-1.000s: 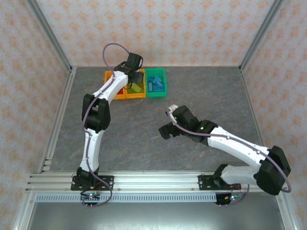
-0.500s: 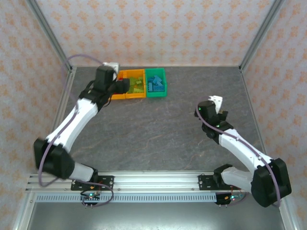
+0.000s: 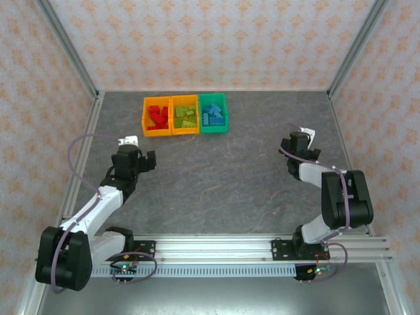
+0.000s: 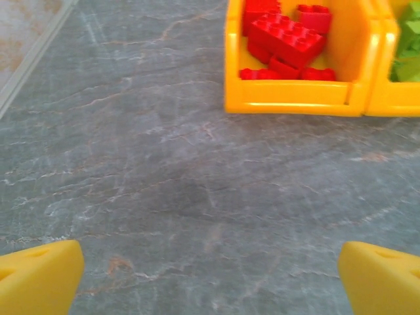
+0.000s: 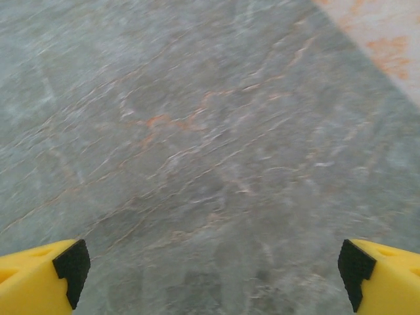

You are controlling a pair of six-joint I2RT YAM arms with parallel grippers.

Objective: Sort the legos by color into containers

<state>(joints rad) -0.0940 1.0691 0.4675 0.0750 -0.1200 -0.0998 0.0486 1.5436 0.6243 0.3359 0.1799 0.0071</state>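
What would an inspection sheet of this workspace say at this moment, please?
Surface: grey marbled table, no spills seen.
Job's things: red legos in the left orange bin, lime legos in the middle orange bin, blue legos in the green bin; bins side by side near the far edge.
Clutter: nothing seen.
Grippers: left gripper open, empty, facing the left orange bin; right gripper open, empty, over bare table.
Cables: lilac cable loops off the left arm.
Surroundings: patterned walls, aluminium frame.
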